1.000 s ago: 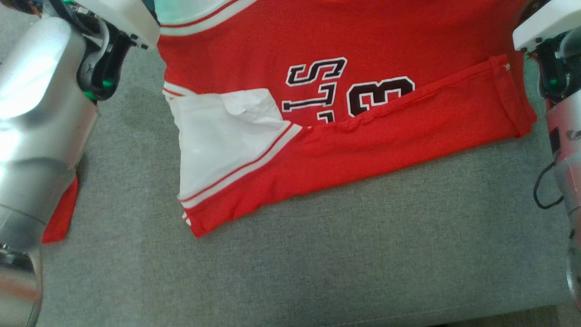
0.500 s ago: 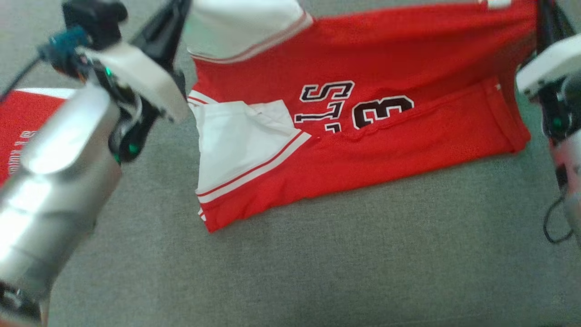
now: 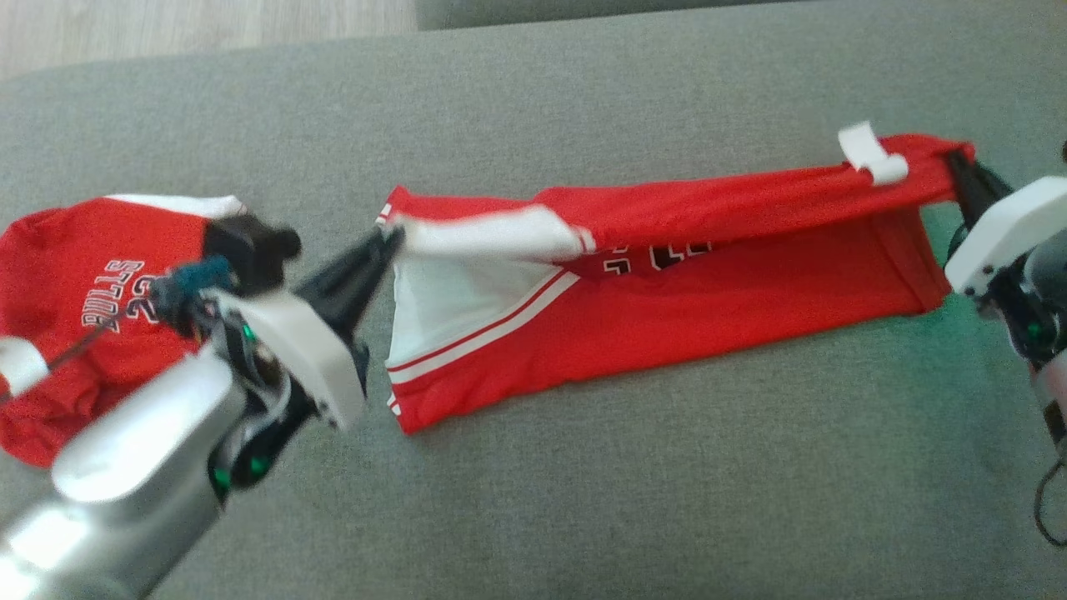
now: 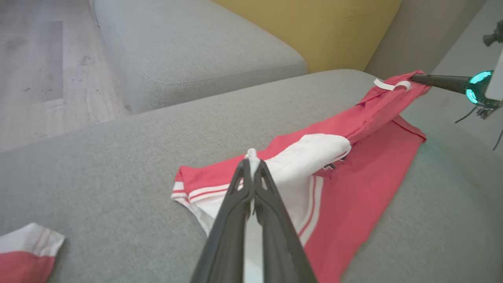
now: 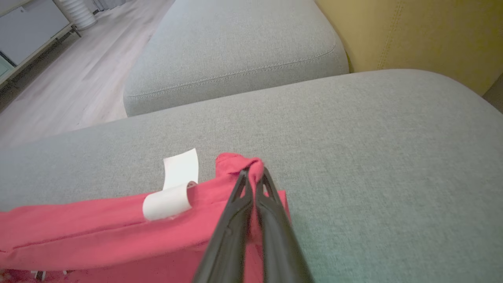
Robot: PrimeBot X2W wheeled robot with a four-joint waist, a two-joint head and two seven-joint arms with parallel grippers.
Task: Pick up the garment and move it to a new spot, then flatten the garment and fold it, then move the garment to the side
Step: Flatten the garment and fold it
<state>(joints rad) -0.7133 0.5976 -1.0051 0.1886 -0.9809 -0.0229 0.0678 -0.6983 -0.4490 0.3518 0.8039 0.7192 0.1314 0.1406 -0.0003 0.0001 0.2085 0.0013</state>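
1. Pulling a fold over rn: L gripper is pinching tight on the white sleeve corner, and R gripper is clamping the red corner by the tag.
2. Jersey is lying mid-sofa, running left to right. The top layer is hanging stretched btwn both grippers and the bottom layer is resting on the cushion.
3. Vs a sec ago: the head cam is looking further out, so the whole pic has shifted. The jersey is changing too tho. The number was mostly showing, and now the lifted edge is covering nearly all of it.
4. Imo that means the fold is happening now, and the move to the side isn't done yet.
5. Room: the sofa in front of the jersey is looking bare, so there's plenty of space for laying it down. The left is tighter bc a 2nd red shirt is sitting near the L arm. Floor is showing past the far-left edge.
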